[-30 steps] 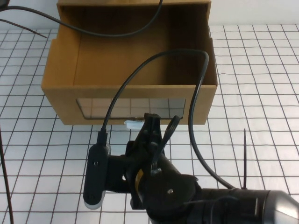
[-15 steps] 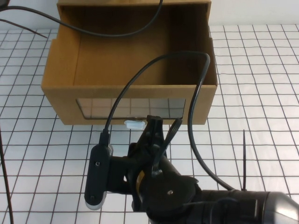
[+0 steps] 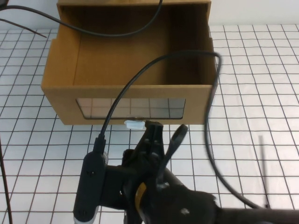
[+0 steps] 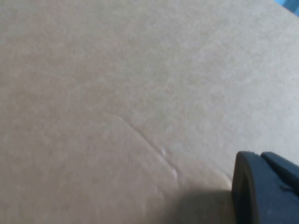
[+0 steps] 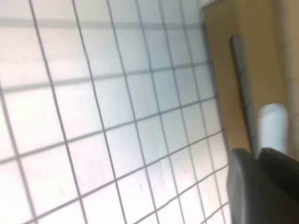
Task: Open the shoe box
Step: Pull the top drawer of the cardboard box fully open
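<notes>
Recorded shoe box [image 3: 60,70] brown cardboard; table [image 3: 261,84] white with black grid lines; tab [image 3: 134,124] on box front white; cable [image 3: 187,52] black.

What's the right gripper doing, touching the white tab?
Cannot tell: high view shows right gripper beside white tab, neither gap nor contact plain. Left gripper faces shoe box cardboard.

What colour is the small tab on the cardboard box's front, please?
Small tab: white, best in the high view.

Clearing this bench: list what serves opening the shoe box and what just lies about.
For the job: shoe box, its white pull tab, right gripper next to the tab, left gripper close against cardboard.
Lying about: gridded table.
</notes>
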Tool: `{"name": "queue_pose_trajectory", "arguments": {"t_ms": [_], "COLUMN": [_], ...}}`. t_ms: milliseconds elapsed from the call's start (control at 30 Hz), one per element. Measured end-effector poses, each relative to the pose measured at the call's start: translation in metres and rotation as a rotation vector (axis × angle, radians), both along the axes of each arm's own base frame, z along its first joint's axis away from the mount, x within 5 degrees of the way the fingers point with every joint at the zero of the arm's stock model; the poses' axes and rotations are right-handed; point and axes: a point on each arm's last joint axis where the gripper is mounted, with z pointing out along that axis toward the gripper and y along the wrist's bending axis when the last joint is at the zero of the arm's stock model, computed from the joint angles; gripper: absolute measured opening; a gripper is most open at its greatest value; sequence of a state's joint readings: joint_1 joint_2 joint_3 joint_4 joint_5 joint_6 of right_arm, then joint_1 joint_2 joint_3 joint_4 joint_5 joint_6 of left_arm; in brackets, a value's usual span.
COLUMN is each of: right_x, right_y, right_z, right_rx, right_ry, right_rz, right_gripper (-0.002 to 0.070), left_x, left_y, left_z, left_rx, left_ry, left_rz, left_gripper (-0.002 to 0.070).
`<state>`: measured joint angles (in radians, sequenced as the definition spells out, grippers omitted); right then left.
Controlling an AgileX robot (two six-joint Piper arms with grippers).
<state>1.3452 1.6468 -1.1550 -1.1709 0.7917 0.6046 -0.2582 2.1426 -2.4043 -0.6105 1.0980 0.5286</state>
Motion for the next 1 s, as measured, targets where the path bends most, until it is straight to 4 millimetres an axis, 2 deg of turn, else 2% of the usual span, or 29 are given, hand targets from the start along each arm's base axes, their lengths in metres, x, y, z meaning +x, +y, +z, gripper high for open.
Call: {"name": "queue_pose_trajectory", "arguments": {"t_ms": [133, 267, 400, 533, 700, 833, 1000], "right_x": [-0.015, -0.018, -0.021, -0.018, 0.0, 0.017, 0.036], "right_y": [-0.015, -0.046, -0.079, -0.111, -0.154, -0.189, -0.231], "right_z": [0.029, 0.061, 0.101, 0.132, 0.15, 0.155, 0.158], "right_rx": [0.085, 0.16, 0.267, 0.363, 0.439, 0.495, 0.587], "right_ry": [0.019, 0.044, 0.036, 0.046, 0.052, 0.071, 0.12], "right_rz": [-0.016, -0.12, -0.199, -0.293, -0.476, -0.628, -0.757], "right_gripper": [0.0029, 0.0029, 0.0006, -0.0008, -0.001, -0.0012, -0.0012], "left_x": [-0.006, -0.016, -0.036, -0.061, -0.096, -0.127, -0.167], "left_y": [0.002, 0.004, 0.009, 0.017, 0.033, 0.046, 0.064], "left_z": [0.008, 0.022, 0.055, 0.089, 0.127, 0.149, 0.152], "left_rx": [0.021, 0.047, 0.038, 0.029, 0.057, 0.079, 0.151], "left_ry": [-0.007, -0.016, -0.081, -0.16, -0.244, -0.289, -0.258], "left_rz": [-0.013, -0.042, -0.053, -0.043, 0.036, 0.088, 0.135], "left_gripper": [-0.0002, -0.0002, -0.0002, -0.0002, -0.0002, -0.0002, -0.0002]}}
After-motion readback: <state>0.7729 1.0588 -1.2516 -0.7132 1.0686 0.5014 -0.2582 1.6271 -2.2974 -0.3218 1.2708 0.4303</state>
